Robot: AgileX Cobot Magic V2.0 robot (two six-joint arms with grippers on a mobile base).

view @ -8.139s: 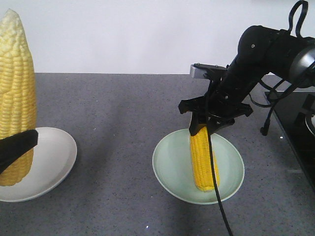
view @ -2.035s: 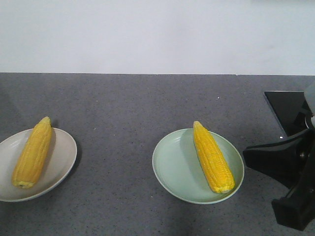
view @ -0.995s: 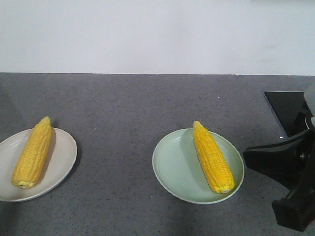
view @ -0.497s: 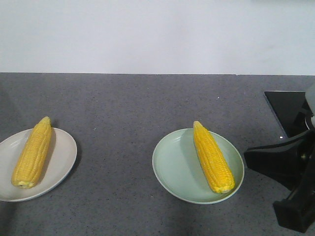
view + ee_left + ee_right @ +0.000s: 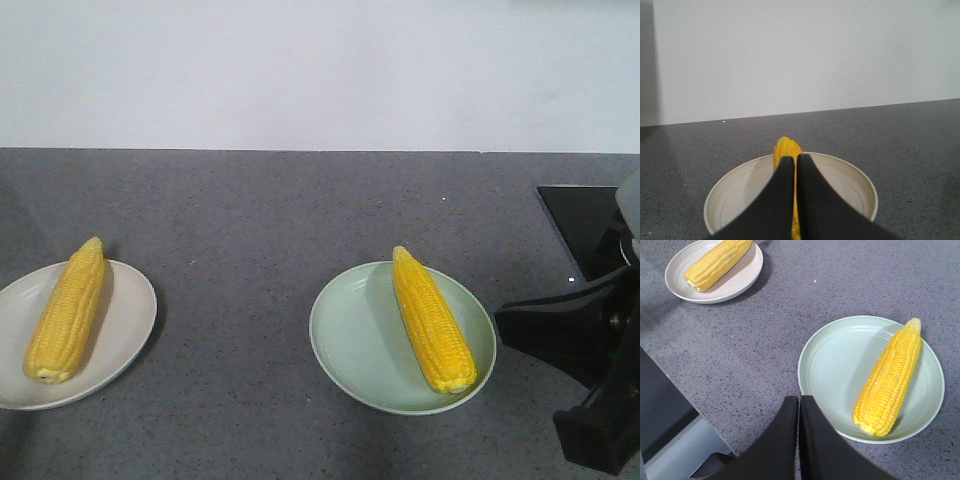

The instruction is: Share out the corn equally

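One corn cob (image 5: 65,310) lies on the white plate (image 5: 135,300) at the left, and another corn cob (image 5: 432,320) lies on the pale green plate (image 5: 345,335) at the centre right. My right gripper (image 5: 500,322) hovers just off the green plate's right rim. It is shut and empty, and its wrist view has it (image 5: 799,399) beside the plate (image 5: 830,365) and apart from the cob (image 5: 890,377). My left gripper (image 5: 796,158) is also shut on nothing, held back in front of the white plate (image 5: 855,180). The cob's tip (image 5: 786,146) shows beyond its fingers.
A black panel (image 5: 585,225) lies on the grey counter at the far right, behind my right arm. A white wall rises behind the counter's back edge. A dark and grey piece of the robot's base (image 5: 670,440) fills the lower left of the right wrist view.
Eight seconds ago each gripper held a cob upright over its plate. Now both cobs lie flat on the plates and the arms have drawn back. Nothing has visibly moved in the last two seconds.
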